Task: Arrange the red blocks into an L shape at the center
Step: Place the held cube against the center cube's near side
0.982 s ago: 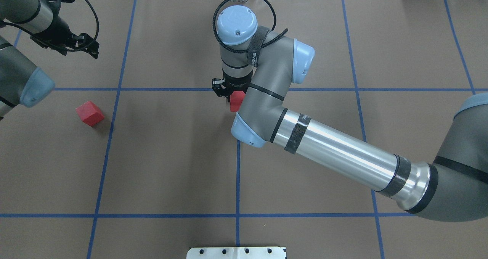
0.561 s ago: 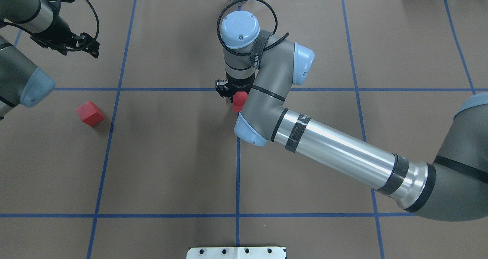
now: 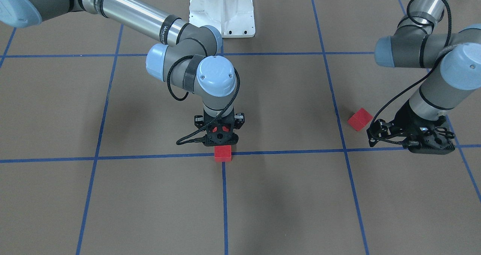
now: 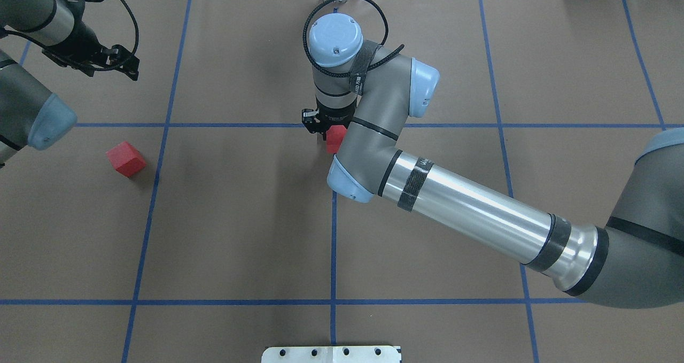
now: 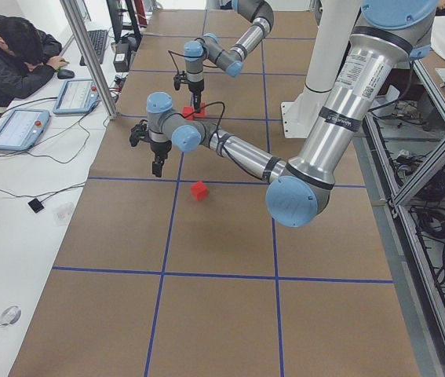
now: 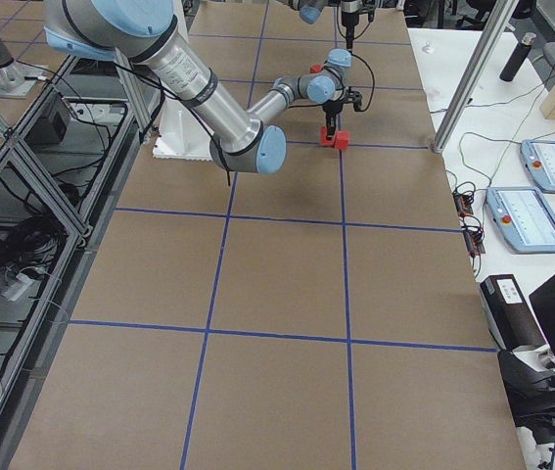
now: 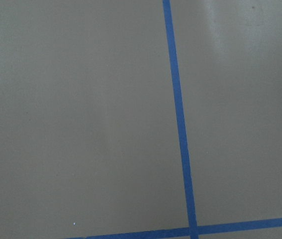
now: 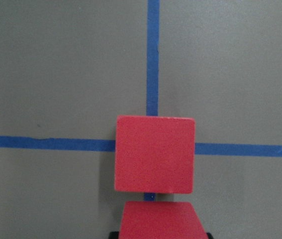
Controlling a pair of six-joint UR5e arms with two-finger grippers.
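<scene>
Right tool [image 3: 220, 135] points straight down at the middle of the counter [image 4: 240, 218], its fingers pressed against the sides of the first red block [image 8: 160, 221]. That block is just beside the second red block [image 3: 223, 153], which sits flat over the central tape crossing [image 8: 153, 107]; whether the two touch is hard to tell. The third red block [image 4: 126, 159] lies well apart, on the robot's left, turned at an angle to the grid and next to a blue tape line [image 4: 155, 192]. The left tool [image 5: 158, 166] hangs over bare counter near that block, and I cannot tell whether its fingers are spread or closed.

Brown paper covers the counter, marked into large squares by thin blue tape. A white base plate [image 3: 221, 11] stands at the robot's edge. At the far side runs a white desk [image 5: 2, 212] with control tablets [image 5: 77, 94] and loose cables, where a person [image 5: 10, 55] in a dark jacket leans forward. Metal frame posts [image 5: 89, 55] rise at the counter's edge.
</scene>
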